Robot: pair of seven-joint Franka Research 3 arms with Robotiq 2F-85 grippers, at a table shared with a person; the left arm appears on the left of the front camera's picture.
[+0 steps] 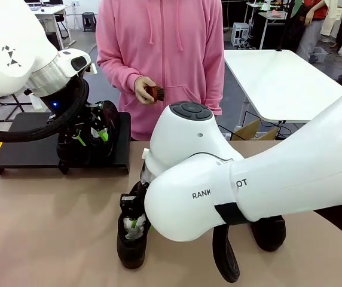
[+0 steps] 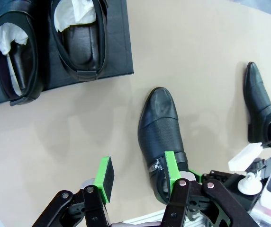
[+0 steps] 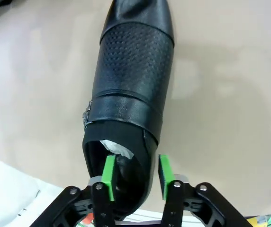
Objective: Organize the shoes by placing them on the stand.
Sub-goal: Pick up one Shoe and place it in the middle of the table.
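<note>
Two black shoes (image 2: pixel 78 42) (image 2: pixel 14 56) stuffed with white paper lie side by side on the black stand (image 2: pixel 119 28). My left gripper (image 2: pixel 139 174) hangs open and empty over the table beside the stand (image 1: pixel 27 149); in the front view this left gripper (image 1: pixel 91 137) is at the stand's right end. A third shoe (image 3: pixel 130 80) (image 1: pixel 130 248) rests on the table. My right gripper (image 3: pixel 136 176) is open at its heel, one finger inside the opening, the other outside the side wall. A fourth shoe (image 2: pixel 261 106) (image 1: pixel 271 233) lies on the table further right.
A person in a pink hoodie (image 1: pixel 159 42) stands at the far side holding a small brown brush (image 1: pixel 155 92). My right arm's white body (image 1: pixel 249 185) covers much of the near table. A cardboard box (image 1: pixel 252 130) sits behind the far edge.
</note>
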